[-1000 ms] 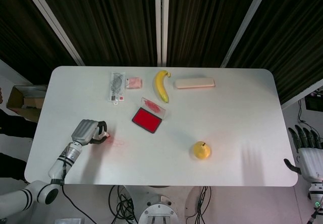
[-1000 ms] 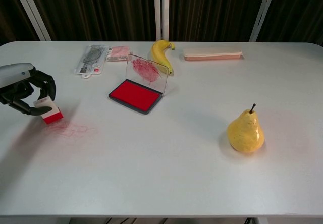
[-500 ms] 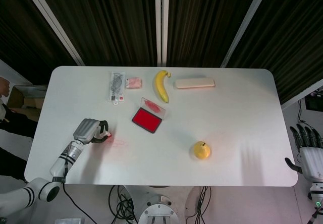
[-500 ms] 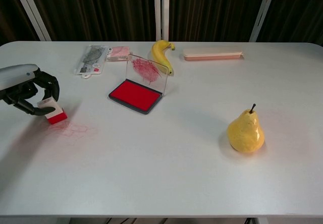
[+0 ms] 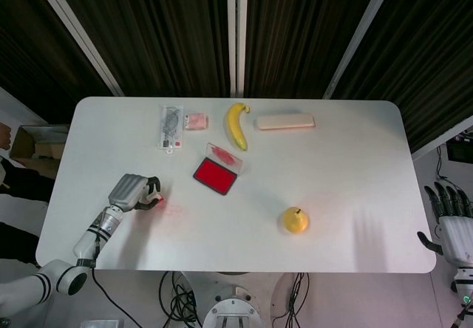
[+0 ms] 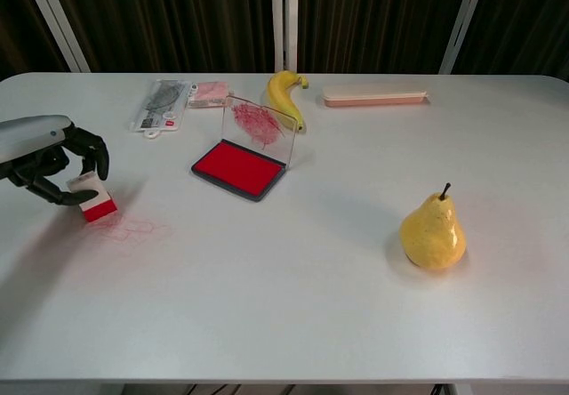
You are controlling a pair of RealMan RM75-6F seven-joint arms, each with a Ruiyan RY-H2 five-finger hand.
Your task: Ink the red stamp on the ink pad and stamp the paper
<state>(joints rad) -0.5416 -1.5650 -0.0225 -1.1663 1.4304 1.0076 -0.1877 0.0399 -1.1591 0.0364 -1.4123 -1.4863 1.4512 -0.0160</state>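
My left hand point(image 6: 49, 159) curls around the small red-and-white block stamp point(image 6: 92, 198), gripping its white top. The stamp stands roughly upright, long axis near vertical, red face down on the white table point(image 6: 293, 279) beside faint red prints point(image 6: 133, 229). My right hand point(image 5: 448, 221) hangs off the table's edge, fingers spread, holding nothing.

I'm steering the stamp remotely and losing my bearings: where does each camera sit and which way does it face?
Head view: high above, looking almost straight down on the whole table; shows the left hand and arm holding the red stamp, and the right hand off the table's right edge.
Chest view: low at the near edge, facing across toward the curtains; shows only the left hand.
Both share the stamp, ink pad, banana and pear.
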